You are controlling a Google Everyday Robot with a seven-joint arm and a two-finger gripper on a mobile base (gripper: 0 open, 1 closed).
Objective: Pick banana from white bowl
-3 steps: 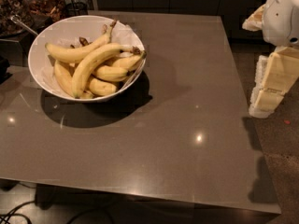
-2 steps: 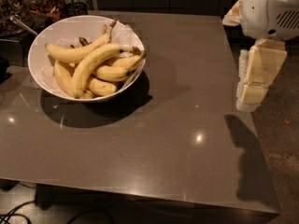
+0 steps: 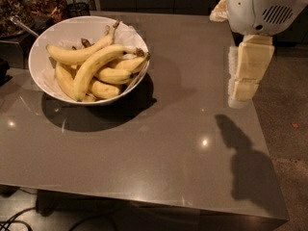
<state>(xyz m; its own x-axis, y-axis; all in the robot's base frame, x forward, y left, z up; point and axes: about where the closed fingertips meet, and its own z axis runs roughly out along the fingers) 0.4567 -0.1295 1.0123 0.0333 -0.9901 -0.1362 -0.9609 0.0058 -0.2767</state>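
Leftward is where the end effector (image 3: 239,96) has travelled since the earlier frames: it started out past the right edge of the worktop (image 3: 159,148) and now hangs above its right-hand side, with the white arm housing directly over it. We cannot tell whether it is open or closed from this angle, and we see nothing carried in it. Its shadow (image 3: 240,153) falls on the bare surface below and slightly to the right, which suggests to us that it hovers well above the worktop and is not touching it.

Further left, well apart from the end effector, the white bowl (image 3: 67,30) stands in the same place at the far left of the worktop. The banana (image 3: 98,64) lies on top of the pile inside it, arched, its dark stem end pointing right toward the rim and its small tip down at the near wall. The other bananas (image 3: 77,56) lie beside and under it, unchanged.

We judge this to be the approach: the reach has begun, yet most of the way across to the bowl is left, and no grasp has been made.
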